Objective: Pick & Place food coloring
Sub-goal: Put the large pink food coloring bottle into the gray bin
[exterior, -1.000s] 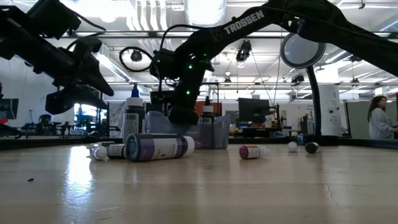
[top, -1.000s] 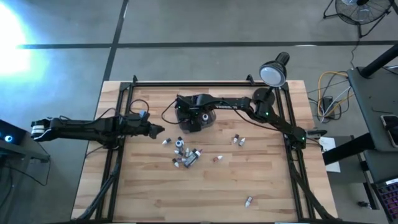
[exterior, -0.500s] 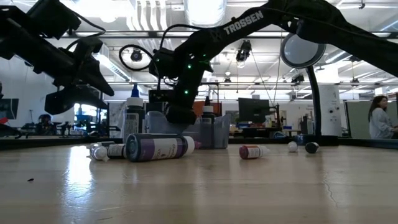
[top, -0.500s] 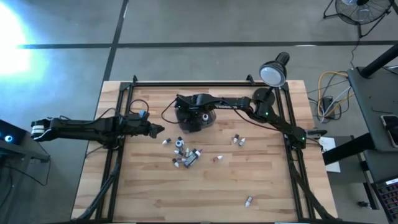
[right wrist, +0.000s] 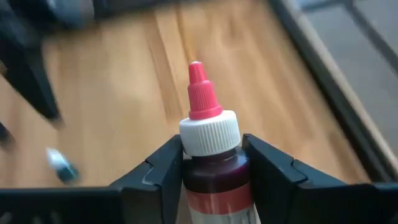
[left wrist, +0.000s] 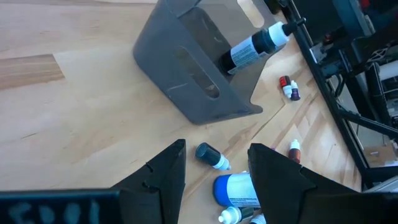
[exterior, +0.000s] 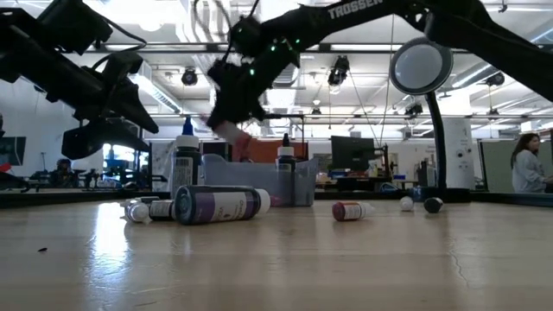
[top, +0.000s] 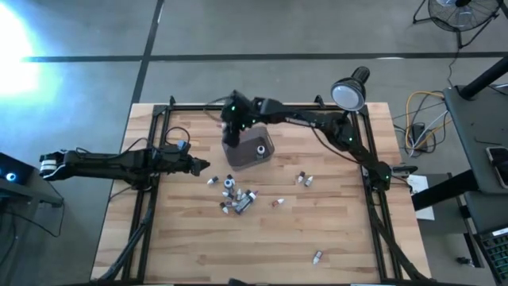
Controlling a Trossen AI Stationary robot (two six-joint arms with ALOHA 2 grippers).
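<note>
My right gripper (top: 231,121) hangs above the table, just beyond the far left corner of the grey square tub (top: 249,149), and is shut on a food coloring bottle (right wrist: 211,168) with dark red liquid and a white cap with a pink tip. My left gripper (top: 203,165) is open and hovers left of the tub, its fingers pointing toward a small dark bottle (left wrist: 211,155) with a white tip. Several more tiny bottles lie in a cluster (top: 236,196) near the table's middle. One dark-capped bottle (left wrist: 255,46) sits inside the tub. My right gripper pinches the red bottle between its two fingers (right wrist: 158,168) at the shoulder (right wrist: 211,163) just below the white cap. The cap and pink tip (right wrist: 200,93) stick out past the fingertips. The bottle is lifted clear of the table and the tub.
Stray bottles lie right of the tub (top: 304,179), near the middle (top: 277,202) and by the near edge (top: 317,256). A big blue-and-white bottle (left wrist: 239,190) lies in the cluster. A round lamp (top: 348,94) stands at the far right corner. A dark frame (top: 238,106) rims the table.
My right gripper has risen from low over the tub and swung toward the table's far left, carrying the red bottle up with it. The tub has stayed where it was.
</note>
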